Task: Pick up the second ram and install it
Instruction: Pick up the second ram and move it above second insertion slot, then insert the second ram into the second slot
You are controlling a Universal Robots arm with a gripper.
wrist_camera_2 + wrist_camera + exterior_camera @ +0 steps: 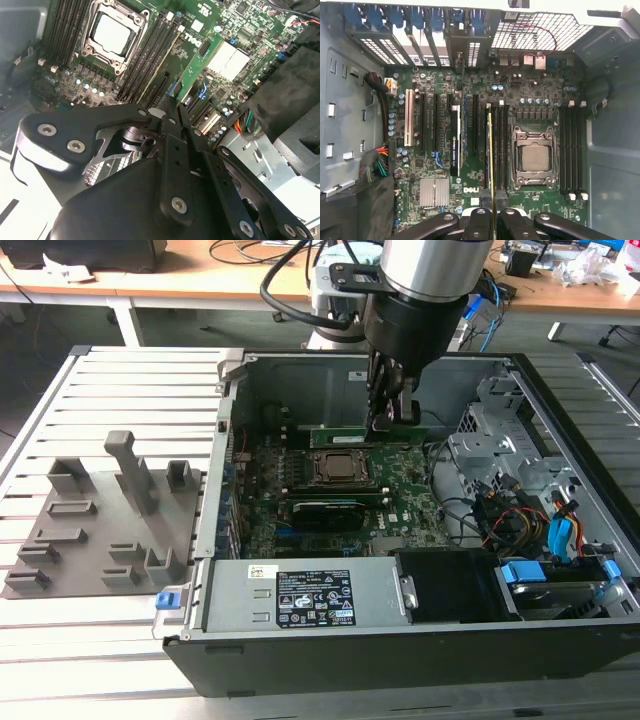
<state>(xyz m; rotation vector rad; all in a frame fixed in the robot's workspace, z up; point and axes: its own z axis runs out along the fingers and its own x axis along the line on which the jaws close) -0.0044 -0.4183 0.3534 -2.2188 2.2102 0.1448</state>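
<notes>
First wrist view: thin green memory stick (491,150) edge-on, pinched between fingers (479,220) of the gripper (492,219), lined up along the slots (501,150) beside the processor socket (535,157). Exterior view: long green face, inside the computer case (400,655).

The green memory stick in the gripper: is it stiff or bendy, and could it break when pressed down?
Probably stiff: the memory stick runs straight out from the gripper with no sag. Likely light, since it looks very thin edge-on. It may crack if pressed crooked into the narrow slots.
</notes>
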